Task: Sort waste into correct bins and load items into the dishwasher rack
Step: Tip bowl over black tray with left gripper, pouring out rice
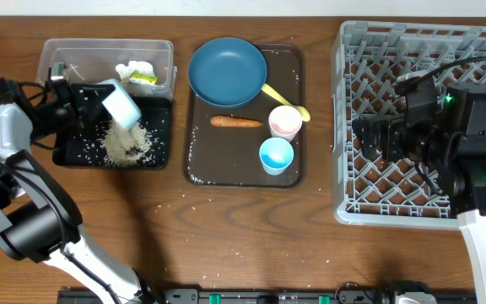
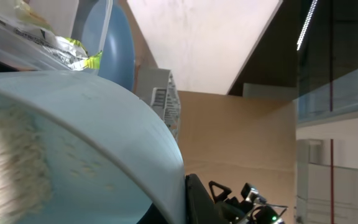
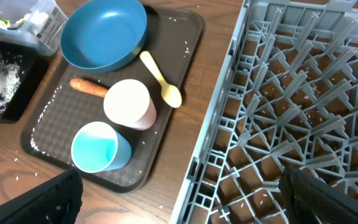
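My left gripper [image 1: 98, 95] is shut on the rim of the light blue bowl [image 1: 123, 106] and holds it tipped over the black tray [image 1: 70, 157]. White rice [image 1: 126, 143] is piled in that tray. The clear tub [image 1: 57, 55] behind it holds crumpled white paper with a yellow-green scrap [image 1: 137, 73]. The dark blue plate [image 1: 226, 72], yellow spoon [image 1: 285, 100], orange stick [image 1: 236, 122], pink cup [image 1: 284, 122] and light blue cup [image 1: 276, 155] lie on the brown serving tray [image 1: 201, 165]. My right gripper [image 1: 369, 135] is open and empty above the grey rack [image 1: 348, 203].
Loose rice grains are scattered on the wooden table in front of the trays and on the brown serving tray [image 3: 42, 146]. A few grains lie in the rack floor [image 3: 278, 93]. The right arm's body covers the rack's right half.
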`<state>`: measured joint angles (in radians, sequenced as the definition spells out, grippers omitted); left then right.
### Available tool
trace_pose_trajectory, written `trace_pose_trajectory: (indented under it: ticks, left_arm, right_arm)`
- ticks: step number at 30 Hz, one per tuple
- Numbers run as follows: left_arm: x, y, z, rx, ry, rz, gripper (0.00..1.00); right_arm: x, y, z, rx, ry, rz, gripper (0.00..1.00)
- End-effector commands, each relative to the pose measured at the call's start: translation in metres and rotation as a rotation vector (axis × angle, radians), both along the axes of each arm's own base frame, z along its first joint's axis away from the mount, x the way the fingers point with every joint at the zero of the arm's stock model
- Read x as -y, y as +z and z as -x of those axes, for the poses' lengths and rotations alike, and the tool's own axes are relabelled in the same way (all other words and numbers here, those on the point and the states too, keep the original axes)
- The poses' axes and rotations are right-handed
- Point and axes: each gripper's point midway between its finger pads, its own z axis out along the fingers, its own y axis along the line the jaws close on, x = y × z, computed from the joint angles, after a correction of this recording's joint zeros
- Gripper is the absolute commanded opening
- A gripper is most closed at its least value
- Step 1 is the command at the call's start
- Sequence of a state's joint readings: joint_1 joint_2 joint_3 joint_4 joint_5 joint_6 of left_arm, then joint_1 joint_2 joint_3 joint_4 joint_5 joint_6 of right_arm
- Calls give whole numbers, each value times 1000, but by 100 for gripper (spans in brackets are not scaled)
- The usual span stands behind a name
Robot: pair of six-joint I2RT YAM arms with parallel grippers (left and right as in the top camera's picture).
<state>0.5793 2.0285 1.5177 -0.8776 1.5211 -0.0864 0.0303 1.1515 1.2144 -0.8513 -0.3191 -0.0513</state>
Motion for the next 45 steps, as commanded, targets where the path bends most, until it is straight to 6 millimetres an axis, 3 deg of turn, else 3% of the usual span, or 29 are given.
trace_pose_trajectory:
  ticks: [1,19,28,45]
  left_arm:
    - [-8,11,2,12,18,54,6]
    - [-10,11,2,-29,26,82,6]
    - [-6,10,8,-175,37,178,6]
    - [-8,8,6,-202,44,184,6]
  right_arm:
    - [-1,5,0,5,-4,-16,99]
    - [-1,5,0,4,-4,-17,99]
    - [-1,5,0,3,-4,-17,99]
    - [-1,5,0,3,-4,-17,99]
